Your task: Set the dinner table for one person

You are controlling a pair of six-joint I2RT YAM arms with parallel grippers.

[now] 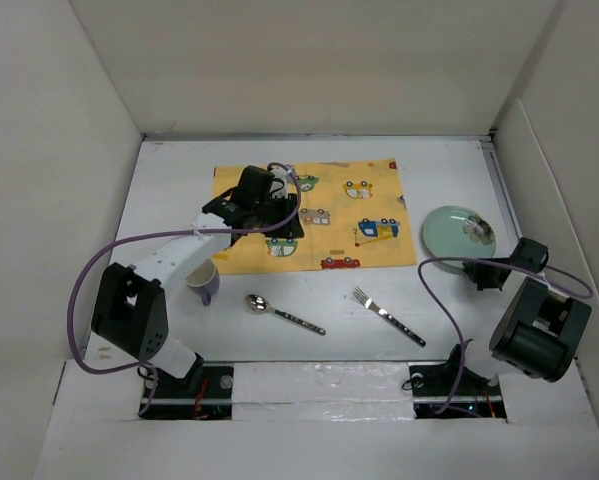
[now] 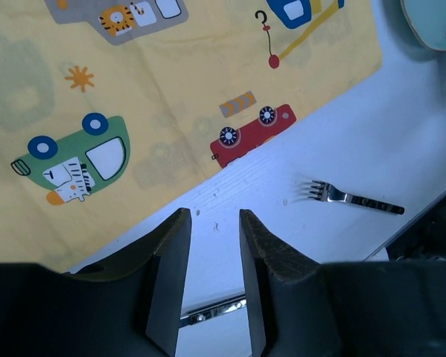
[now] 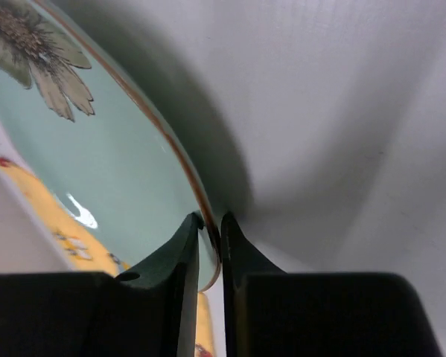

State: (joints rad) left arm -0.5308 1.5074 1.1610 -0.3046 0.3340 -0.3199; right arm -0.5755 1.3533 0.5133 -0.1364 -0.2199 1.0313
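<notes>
- The bench [image 1: 339, 310] fills the middle of the overhead view between white walls. It looks stiff, flat and matte, and it is fixed, so it is something to set things on rather than grip. I would expect hard items to slide on it easily.
- A yellow car-print mat [image 1: 349, 215] lies flat on the bench, just above frame centre. It is soft cloth and would likely bunch if pushed.
- The pale green plate [image 1: 457, 230] sits at centre right, just beside the mat's right-hand edge and not on it.
- The right pincer [image 3: 210, 219] is pinched on the plate's near rim, with one finger over the rim and one under.
- The plate is probably glazed ceramic, so rigid, slick and breakable. The rim is the only place to grip it, and a one-point hold may let it droop or slip.
- The left pincer [image 2: 212, 216] hovers over the mat's lower left part. Its jaws stand a narrow gap apart with nothing between them.
- A mug [image 1: 203, 280] stands at lower left, partly hidden under the left arm.
- The spoon [image 1: 284, 313] and fork [image 1: 387, 315] lie flat below the mat, well apart. Both are thin and sit low on the bench, so they look awkward to pick up.
</notes>
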